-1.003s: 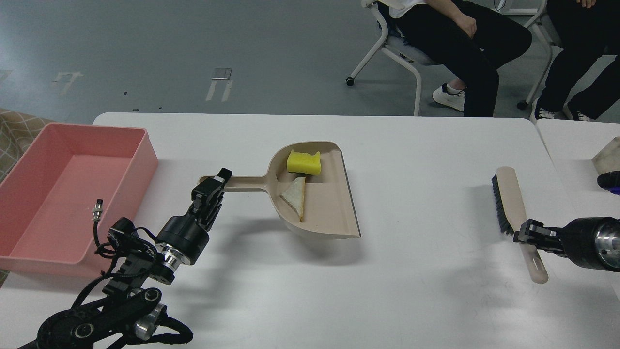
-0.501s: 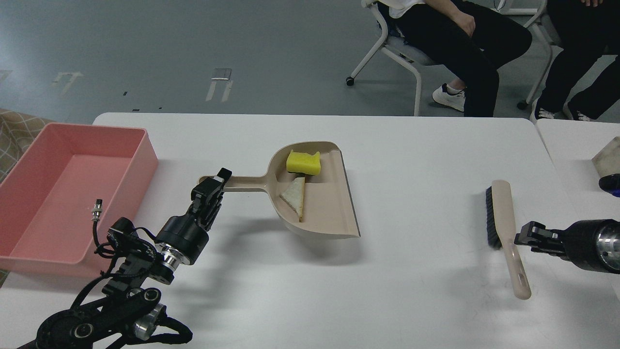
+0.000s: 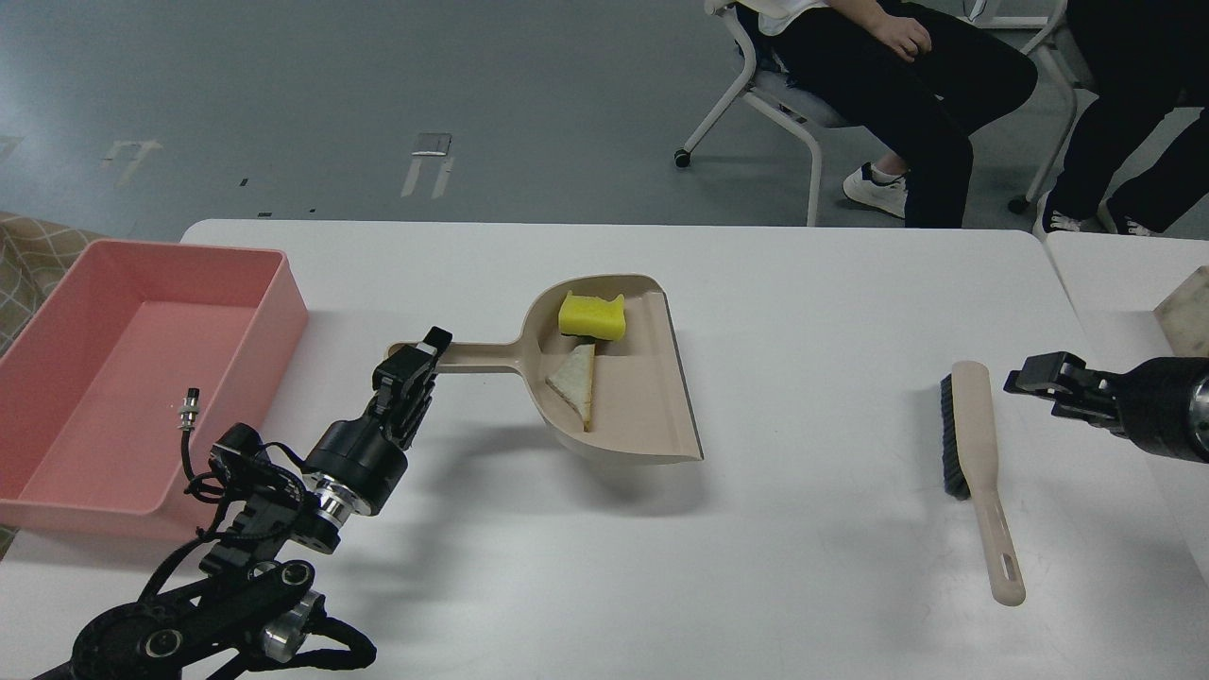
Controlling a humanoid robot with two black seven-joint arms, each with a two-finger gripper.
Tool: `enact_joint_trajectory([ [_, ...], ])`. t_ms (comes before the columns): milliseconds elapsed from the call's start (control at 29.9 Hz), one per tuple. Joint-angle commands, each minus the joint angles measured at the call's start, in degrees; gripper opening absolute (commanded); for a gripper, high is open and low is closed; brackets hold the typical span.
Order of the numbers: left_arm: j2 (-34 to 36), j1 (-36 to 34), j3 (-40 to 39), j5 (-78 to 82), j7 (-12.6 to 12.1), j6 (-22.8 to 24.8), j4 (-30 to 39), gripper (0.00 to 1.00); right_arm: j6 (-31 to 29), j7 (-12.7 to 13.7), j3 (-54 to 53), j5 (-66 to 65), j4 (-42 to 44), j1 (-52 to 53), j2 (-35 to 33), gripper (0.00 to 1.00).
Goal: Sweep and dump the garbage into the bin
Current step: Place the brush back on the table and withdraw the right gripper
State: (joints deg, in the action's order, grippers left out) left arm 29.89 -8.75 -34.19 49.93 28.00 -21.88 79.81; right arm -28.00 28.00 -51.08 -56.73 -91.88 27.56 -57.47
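Note:
The garbage lies in the beige dustpan point(image 3: 642, 397) at mid-table: a yellow sponge piece point(image 3: 591, 316) at the back and a pale strip point(image 3: 574, 385) in front of it. My left gripper point(image 3: 416, 364) is shut on the dustpan's handle, and the pan casts a shadow under its front lip. The pink bin point(image 3: 283, 312) stands at the left edge of the table, left of my left arm. The beige, dark-bristled brush point(image 3: 978, 453) lies flat on the table at the right. My right gripper point(image 3: 1030, 376) is open and empty, just right of the brush's head and apart from it.
A cable connector on my left arm point(image 3: 192, 404) sticks up in front of the bin. A second table point(image 3: 1115, 274) adjoins on the right with a beige object point(image 3: 1185, 312) on it. Two seated people on chairs point(image 3: 907, 85) are behind the table.
My right gripper has let go of the brush and moved up and to the right. The brush now lies flat on the table, shifted slightly left. The left arm and dustpan have not moved.

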Motion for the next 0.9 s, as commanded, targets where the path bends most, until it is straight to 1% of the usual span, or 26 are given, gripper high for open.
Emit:
enact_joint_trajectory([
  [0, 0.17, -0.31, 0.0, -0.01, 0.0, 0.09, 0.0, 0.18, 0.0, 0.0, -8.48, 0.04, 0.03, 0.3, 5.33, 1.0],
  [67, 0.34, -0.31, 0.0, -0.01, 0.0, 0.09, 0.0, 0.18, 0.0, 0.0, -12.36, 0.04, 0.38, 0.3, 7.45, 1.0],
  [100, 0.43, -0.31, 0.0, -0.01, 0.0, 0.09, 0.0, 0.18, 0.0, 0.0, -16.47, 0.12, 1.16, 0.39, 10.25, 1.0],
  [167, 0.43, -0.22, 0.0, -0.01, 0.0, 0.09, 0.0, 0.18, 0.0, 0.0, -24.56, 0.04, 3.62, 0.57, 18.06, 1.0],
  [201, 0.43, -0.13, -0.08, -0.01, 0.0, 0.09, 0.0, 0.18, 0.0, 0.0, -26.34, 0.12, 4.42, 0.74, 20.1, 1.0],
  [234, 0.43, -0.13, -0.08, -0.01, 0.0, 0.09, 0.0, 0.18, 0.0, 0.0, -29.4, 0.12, 5.64, 1.35, 23.86, 1.0],
  [267, 0.43, -0.13, -0.08, -0.01, 0.0, 0.09, 0.0, 0.18, 0.0, 0.0, -29.43, 0.12, 5.65, 1.36, 23.9, 1.0],
  [334, 0.43, -0.22, -0.26, -0.01, 0.0, 0.09, 0.0, 0.18, 0.0, 0.0, -33.54, 0.12, 8.19, 2.76, 28.97, 1.0],
  [535, 0.43, -0.4, -1.49, -0.01, 0.0, 0.18, 0.0, 0.18, 0.0, 0.0, -36.02, 0.12, 16.1, 9.34, 36.01, 1.0],
  [735, 1.13, -0.22, -1.58, -0.01, 0.0, 0.18, 0.26, 0.18, 0.0, 0.0, -39.88, 0.12, 18.39, 10.15, 42.52, 1.0],
  [802, 2.36, -0.13, -2.02, -0.1, 0.0, 0.26, 0.7, 0.18, 0.0, 0.0, -40.59, 0.12, 19.89, 10.24, 46.38, 1.0],
  [836, 2.63, -0.13, -2.28, -0.1, 0.0, 0.35, 0.96, 0.18, 0.0, 0.0, -40.68, 0.12, 20.24, 10.24, 46.92, 1.0],
  [869, 2.72, -0.13, -2.72, -0.36, 0.0, 0.35, 1.31, 0.18, 0.0, -1.19, -40.68, 0.12, 21.29, 10.15, 47.36, 1.0],
])
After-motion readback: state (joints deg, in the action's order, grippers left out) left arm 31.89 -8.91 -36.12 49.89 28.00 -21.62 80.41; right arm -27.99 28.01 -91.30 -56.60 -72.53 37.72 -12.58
